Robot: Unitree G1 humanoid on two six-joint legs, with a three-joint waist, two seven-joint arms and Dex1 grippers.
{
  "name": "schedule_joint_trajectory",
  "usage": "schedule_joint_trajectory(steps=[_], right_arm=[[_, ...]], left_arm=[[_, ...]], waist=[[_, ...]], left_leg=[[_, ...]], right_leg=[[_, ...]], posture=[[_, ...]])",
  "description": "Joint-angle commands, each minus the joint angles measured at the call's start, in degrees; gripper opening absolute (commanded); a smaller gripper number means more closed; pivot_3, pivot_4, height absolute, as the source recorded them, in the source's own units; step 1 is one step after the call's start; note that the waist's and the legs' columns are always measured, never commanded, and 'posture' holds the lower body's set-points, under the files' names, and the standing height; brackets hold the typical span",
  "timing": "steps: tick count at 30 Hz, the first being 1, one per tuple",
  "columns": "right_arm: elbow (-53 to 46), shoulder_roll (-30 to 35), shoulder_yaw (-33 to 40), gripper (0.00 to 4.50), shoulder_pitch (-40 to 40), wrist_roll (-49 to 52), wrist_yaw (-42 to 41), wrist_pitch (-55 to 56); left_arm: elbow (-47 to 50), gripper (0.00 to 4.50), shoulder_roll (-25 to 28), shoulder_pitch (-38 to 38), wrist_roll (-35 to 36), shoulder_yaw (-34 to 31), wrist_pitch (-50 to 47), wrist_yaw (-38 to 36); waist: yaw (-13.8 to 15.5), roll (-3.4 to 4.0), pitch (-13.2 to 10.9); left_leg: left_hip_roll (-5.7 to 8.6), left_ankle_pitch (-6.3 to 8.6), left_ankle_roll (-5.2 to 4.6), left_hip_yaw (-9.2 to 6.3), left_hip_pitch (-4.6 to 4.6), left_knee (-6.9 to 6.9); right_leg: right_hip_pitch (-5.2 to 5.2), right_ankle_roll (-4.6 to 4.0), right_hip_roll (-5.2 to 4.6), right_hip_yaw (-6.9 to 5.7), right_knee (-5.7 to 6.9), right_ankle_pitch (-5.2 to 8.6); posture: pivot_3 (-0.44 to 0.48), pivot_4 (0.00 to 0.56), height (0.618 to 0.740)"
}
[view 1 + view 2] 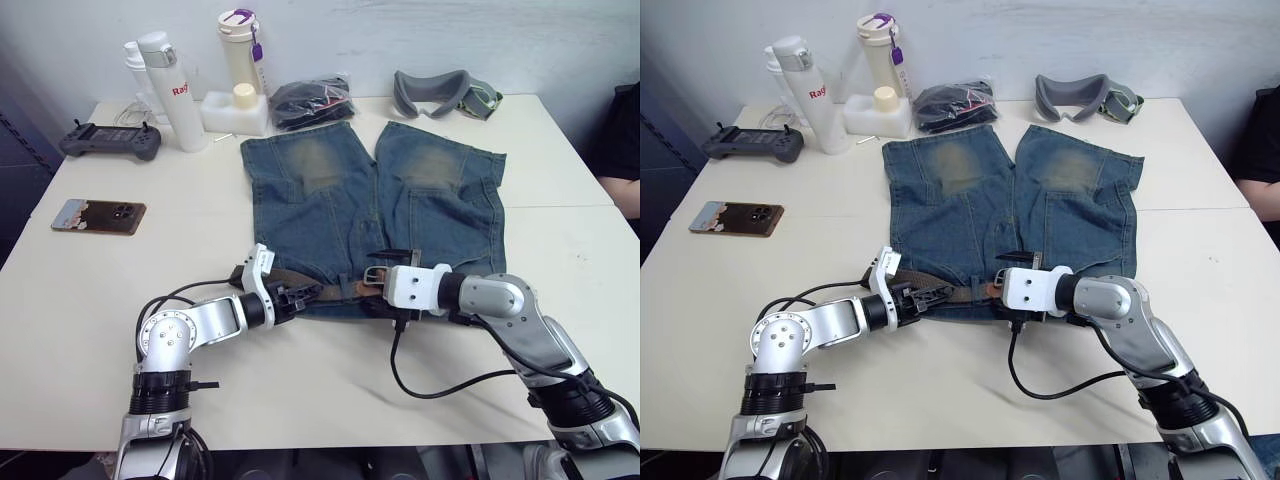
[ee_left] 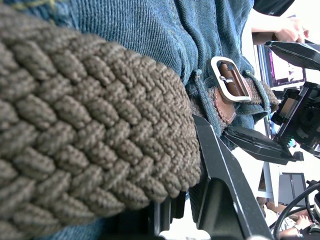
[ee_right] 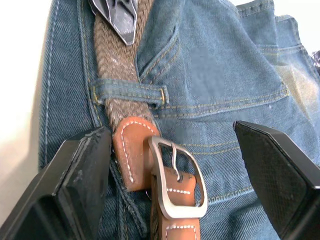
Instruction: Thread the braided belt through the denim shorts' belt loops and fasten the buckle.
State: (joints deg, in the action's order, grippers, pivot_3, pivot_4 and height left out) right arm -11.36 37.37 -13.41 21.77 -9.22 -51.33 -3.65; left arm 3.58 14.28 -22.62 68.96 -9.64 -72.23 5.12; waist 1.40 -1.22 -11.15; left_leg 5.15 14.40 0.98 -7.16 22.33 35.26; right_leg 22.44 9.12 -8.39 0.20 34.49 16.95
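Braided belt [image 3: 120, 60] soft, floppy, grippy weave; clamped by left tool [image 1: 290, 297] lower centre. Right tool [image 3: 170, 165] spread apart around stiff buckle [image 3: 175, 177]; best gripped by leather tab, judged.

Two silver-grey arms with black grippers

Each arm is built of rounded silver-grey metal segments joined by black rings; the left gripper [image 1: 300, 294], just left of the middle of the frame, and the right gripper [image 1: 378, 283], at lower centre, sit on white wrist blocks. A thin black cable [image 1: 440, 388] loops loose under the right arm. The fingers [image 3: 82, 172] are flat matt black wedges with finely textured pads.
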Motion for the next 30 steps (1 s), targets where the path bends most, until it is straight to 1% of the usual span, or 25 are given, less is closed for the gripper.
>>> schedule_joint_trajectory(steps=[1,7,13,18,25,28,30], right_arm=[[0.0,-0.1,0.2,4.16,1.5,-1.4,1.9,0.9],[1.3,-1.5,0.6,4.16,3.2,-4.1,5.9,1.2],[0.0,-2.4,0.1,4.16,3.7,-3.1,6.1,4.7],[0.5,-3.6,-0.9,4.16,5.5,-5.7,7.9,6.8],[2.7,-1.9,-3.1,4.16,6.2,-9.1,7.6,11.9],[4.9,-1.2,-4.1,4.16,7.7,-13.2,9.9,16.6],[5.8,-1.4,-4.3,4.16,8.2,-13.9,10.4,17.6]], left_arm=[[-1.7,0.0,0.1,1.7,-3.4,1.3,-2.7,1.2],[-1.4,0.0,-0.2,2.1,-3.3,1.3,-2.9,1.1],[-1.3,0.0,-0.6,2.2,-3.4,1.2,-3.1,1.3],[-1.6,0.0,-0.8,2.0,-3.7,1.2,-3.0,1.1],[-1.5,0.0,-1.3,2.0,-3.9,0.9,-2.8,1.3],[-1.5,0.0,-1.6,2.0,-4.1,0.8,-2.8,1.3],[-1.5,0.0,-1.8,1.9,-4.2,0.7,-2.8,1.3]], waist=[[0.0,0.0,0.0],[0.0,0.0,0.0],[0.0,0.0,0.0],[-0.1,0.0,0.0],[0.0,0.0,0.0],[0.0,0.0,0.0],[0.0,0.0,0.0]], left_leg=[[0.0,0.0,0.0,0.0,0.0,0.0],[0.0,0.0,0.0,0.0,0.0,0.0],[0.0,0.0,0.0,0.0,0.0,-0.02],[0.0,0.0,0.01,0.01,-0.01,-0.01],[0.0,0.0,0.01,0.0,-0.01,-0.02],[0.01,0.0,0.01,0.01,-0.02,-0.01],[0.0,-0.01,0.02,0.01,-0.02,-0.01]], right_leg=[[0.0,0.0,0.0,0.0,0.0,0.0],[0.0,0.0,0.0,0.0,0.01,0.0],[0.0,0.0,0.0,0.0,-0.03,0.0],[0.0,0.0,0.0,0.0,-0.01,0.0],[0.01,0.0,0.01,0.0,-0.01,0.0],[-0.01,0.01,0.01,0.01,0.0,0.0],[0.0,0.0,0.01,0.0,0.01,0.0]], posture=[[0.0,0.15,0.74],[0.0,0.15,0.74],[0.0,0.15,0.74],[0.0,0.15,0.74],[0.0,0.15,0.74],[0.0,0.15,0.74],[0.0,0.15,0.74]])
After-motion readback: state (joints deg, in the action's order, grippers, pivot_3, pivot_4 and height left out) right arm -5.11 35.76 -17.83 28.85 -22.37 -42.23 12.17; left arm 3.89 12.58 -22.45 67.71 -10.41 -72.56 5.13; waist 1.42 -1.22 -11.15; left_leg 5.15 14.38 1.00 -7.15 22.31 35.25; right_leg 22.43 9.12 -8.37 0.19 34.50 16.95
